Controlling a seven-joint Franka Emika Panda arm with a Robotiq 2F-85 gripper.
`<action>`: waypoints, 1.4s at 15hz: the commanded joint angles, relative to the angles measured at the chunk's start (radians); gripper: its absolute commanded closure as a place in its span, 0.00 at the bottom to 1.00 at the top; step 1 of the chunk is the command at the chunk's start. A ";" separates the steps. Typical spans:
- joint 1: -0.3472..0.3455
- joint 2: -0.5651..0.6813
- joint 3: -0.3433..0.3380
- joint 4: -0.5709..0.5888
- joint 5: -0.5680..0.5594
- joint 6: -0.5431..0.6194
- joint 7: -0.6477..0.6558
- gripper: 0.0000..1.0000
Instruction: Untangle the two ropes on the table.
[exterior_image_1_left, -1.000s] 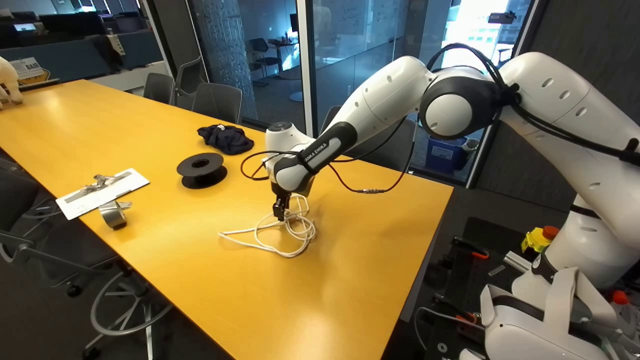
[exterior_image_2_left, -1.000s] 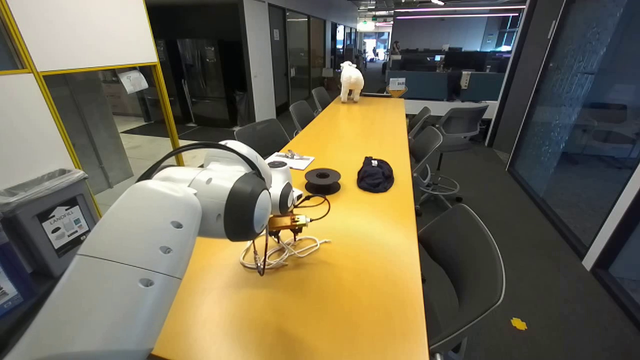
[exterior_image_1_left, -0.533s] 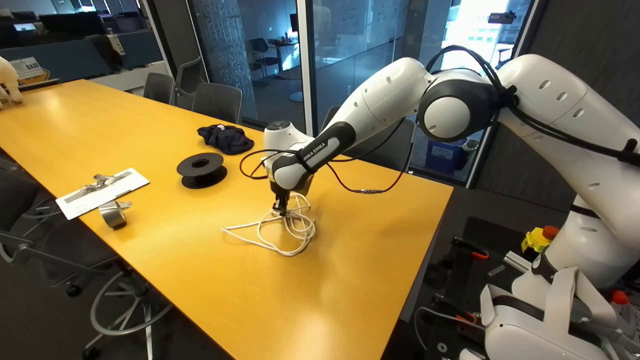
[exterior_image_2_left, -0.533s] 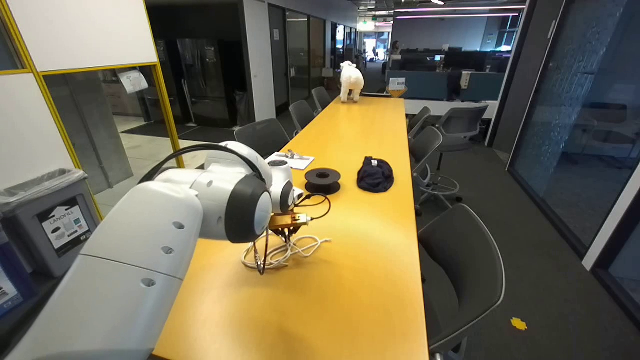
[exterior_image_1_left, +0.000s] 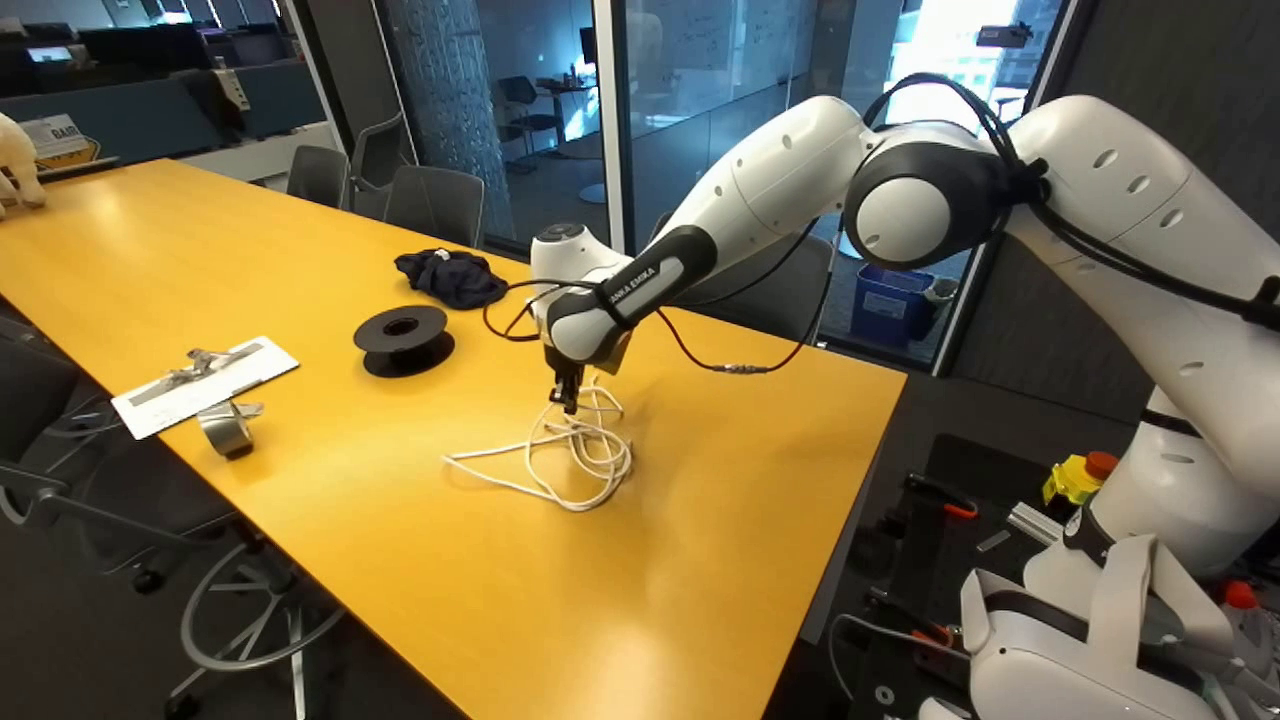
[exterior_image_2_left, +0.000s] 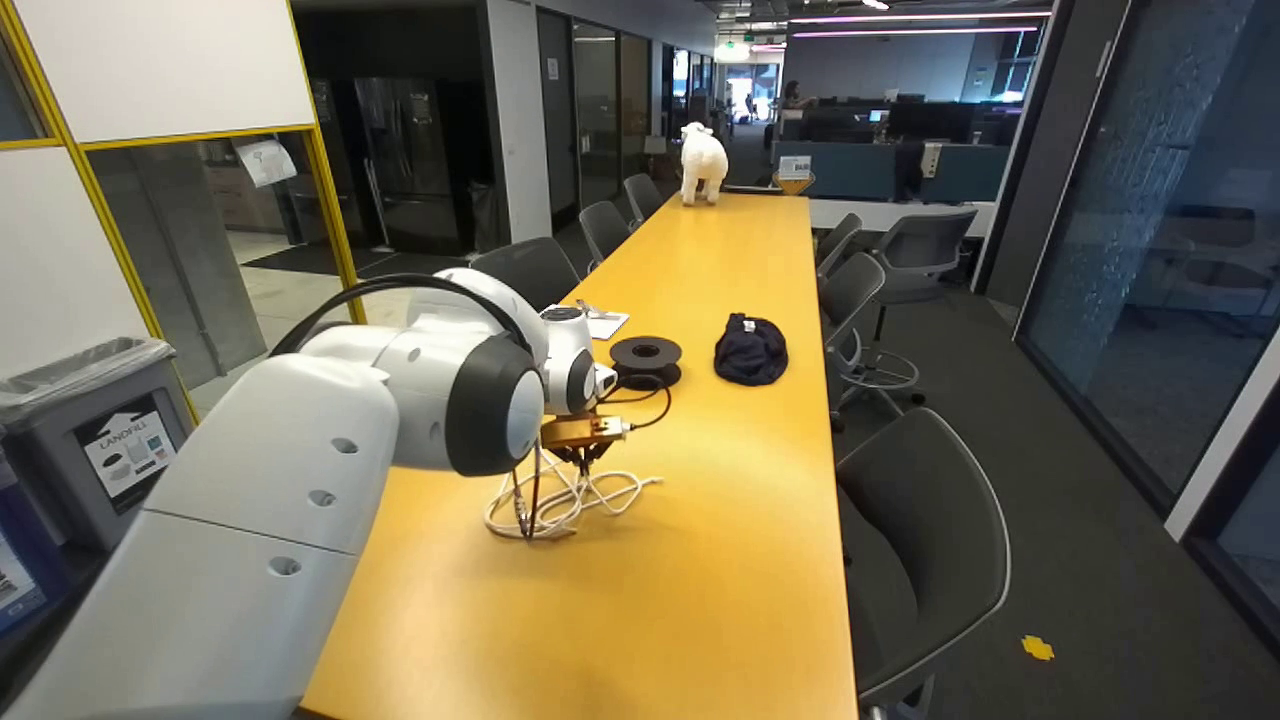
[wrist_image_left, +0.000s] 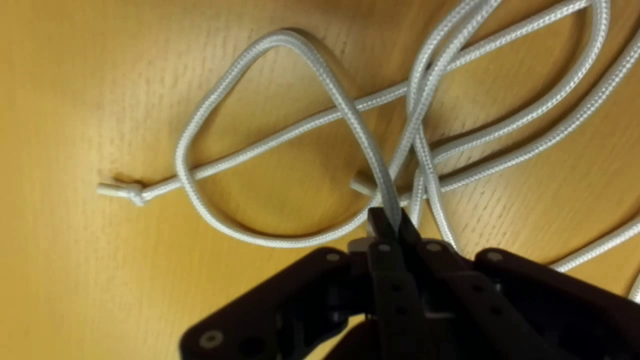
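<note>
We've got the claw (wrist_image_left: 393, 226) pinching a rope (wrist_image_left: 367, 142); ropes (wrist_image_left: 425, 95) lie crossed toward the bench (exterior_image_1_left: 700, 560) edge nearest the arm base (exterior_image_1_left: 1150, 490). Looks early to us: grip made, nothing separated yet, untangling left

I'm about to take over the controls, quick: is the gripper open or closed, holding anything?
Gripper: closed, holding a whitish rope; which of the two can't be told.

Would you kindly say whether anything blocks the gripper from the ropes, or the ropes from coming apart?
Nothing visible stands between the gripper and the rope that it is shut on. In the wrist view, though, crossing strands close by probably hinder separation; I cannot tell which rope each belongs to.
</note>
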 joint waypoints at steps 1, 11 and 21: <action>0.002 -0.191 -0.049 -0.178 -0.025 -0.014 0.056 0.99; 0.018 -0.671 -0.242 -0.610 -0.222 -0.023 0.402 0.99; -0.111 -1.106 -0.216 -0.944 -0.413 -0.222 0.776 0.99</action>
